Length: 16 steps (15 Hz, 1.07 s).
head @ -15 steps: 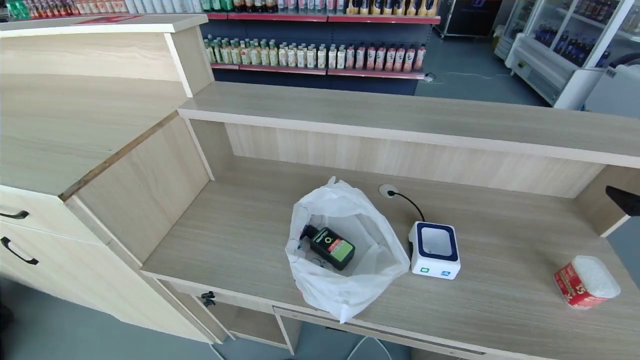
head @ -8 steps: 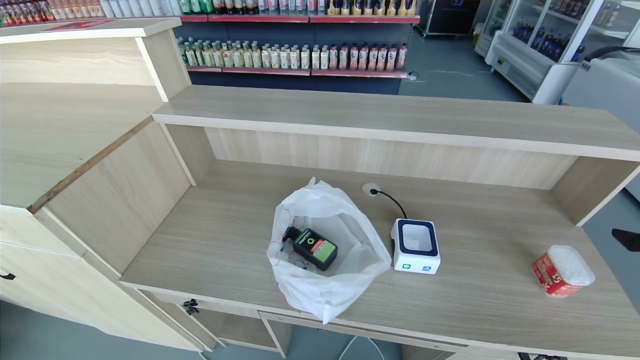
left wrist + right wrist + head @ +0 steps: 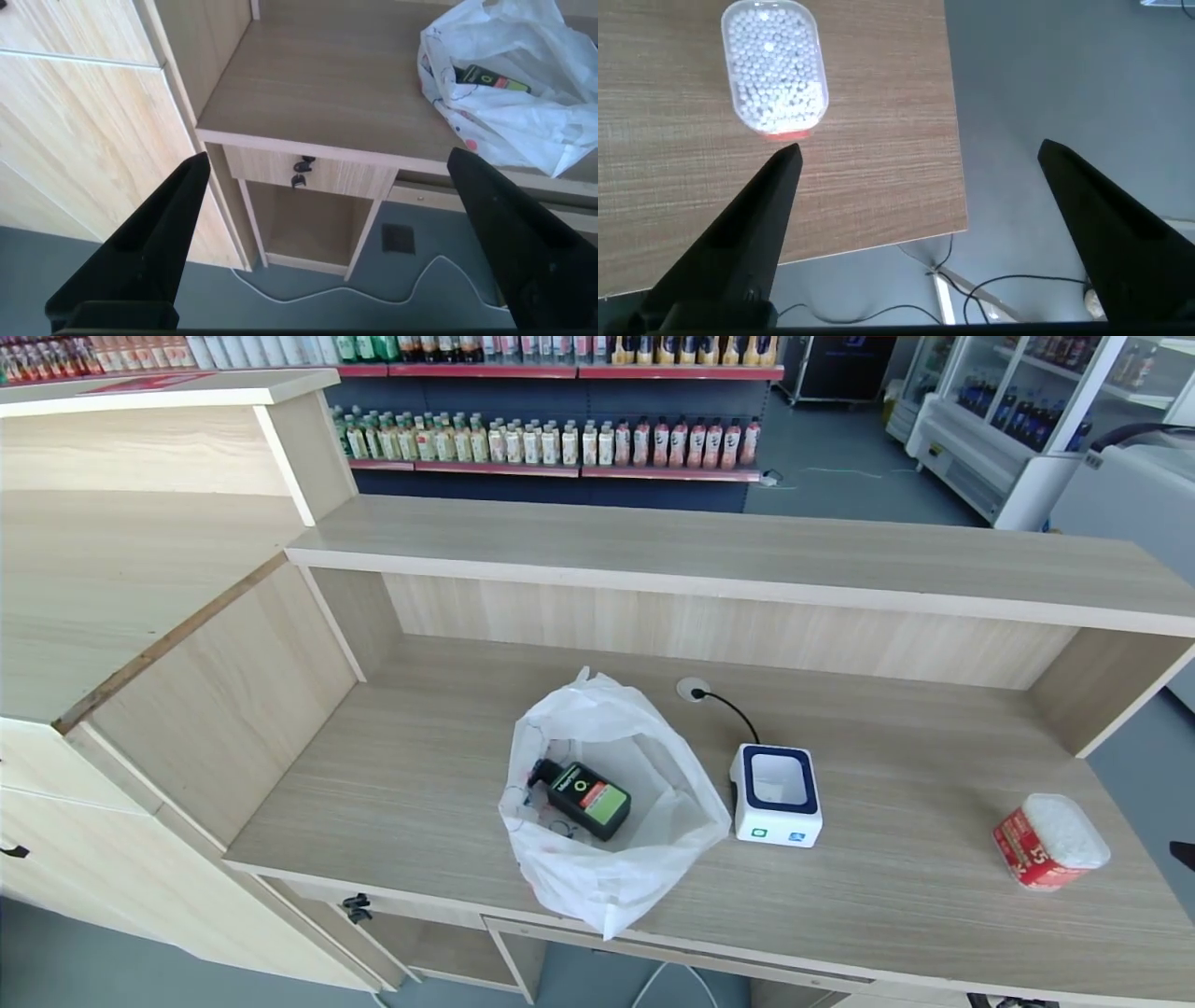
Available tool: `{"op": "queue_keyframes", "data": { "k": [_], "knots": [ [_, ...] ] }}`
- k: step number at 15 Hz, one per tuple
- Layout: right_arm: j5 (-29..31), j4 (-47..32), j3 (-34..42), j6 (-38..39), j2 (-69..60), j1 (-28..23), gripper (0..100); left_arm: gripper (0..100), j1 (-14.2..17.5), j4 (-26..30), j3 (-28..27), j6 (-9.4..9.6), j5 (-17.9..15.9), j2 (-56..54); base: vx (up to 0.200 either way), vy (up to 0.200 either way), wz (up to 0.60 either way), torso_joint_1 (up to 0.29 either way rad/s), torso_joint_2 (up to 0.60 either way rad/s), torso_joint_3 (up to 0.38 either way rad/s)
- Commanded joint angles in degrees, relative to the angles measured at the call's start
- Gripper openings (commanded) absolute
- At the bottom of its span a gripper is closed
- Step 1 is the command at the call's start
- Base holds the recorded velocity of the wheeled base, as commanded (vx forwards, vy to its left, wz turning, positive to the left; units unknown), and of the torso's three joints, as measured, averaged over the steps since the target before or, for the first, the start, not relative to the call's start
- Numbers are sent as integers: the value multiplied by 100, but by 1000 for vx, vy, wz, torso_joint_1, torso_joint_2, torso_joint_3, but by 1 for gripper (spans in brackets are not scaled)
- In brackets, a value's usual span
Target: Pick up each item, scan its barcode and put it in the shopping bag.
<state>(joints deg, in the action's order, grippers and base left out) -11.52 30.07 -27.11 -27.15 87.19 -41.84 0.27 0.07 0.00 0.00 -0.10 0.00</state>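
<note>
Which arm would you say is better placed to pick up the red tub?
Right. The open right gripper hangs near the red tub at the counter's right end; the left gripper hangs off the left end, past the shopping bag.

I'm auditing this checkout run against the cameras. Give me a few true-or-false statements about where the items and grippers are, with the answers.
1. The dark bottle lies inside the shopping bag. True.
2. The scanner stands on the bag's left side. False: it stands on the bag's right.
3. The red tub is held in the right gripper. False: the tub stands upright on the counter, and that gripper is open and empty.
4. The left gripper is open and holds nothing. True.
</note>
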Motion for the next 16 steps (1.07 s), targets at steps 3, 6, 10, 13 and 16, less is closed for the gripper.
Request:
{"op": "queue_keyframes", "data": {
  "k": [3,6,10,13,16],
  "knots": [
    [-8,113,118,-10,-264,132,100,100,0,1,0,0,1,0,0,0,0,0,0,0],
    [-35,253,48,482,-519,396,100,100,0,-7,0,0,1,0,0,0,0,0,0,0],
    [27,262,444,518,-633,536,100,100,0,1,0,0,1,0,0,0,0,0,0,0],
    [291,271,505,518,-105,132,100,100,0,1,0,0,1,0,0,0,0,0,0,0],
    [308,350,206,228,730,-343,100,100,0,1,0,0,1,0,0,0,0,0,0,0]
  ]
}}
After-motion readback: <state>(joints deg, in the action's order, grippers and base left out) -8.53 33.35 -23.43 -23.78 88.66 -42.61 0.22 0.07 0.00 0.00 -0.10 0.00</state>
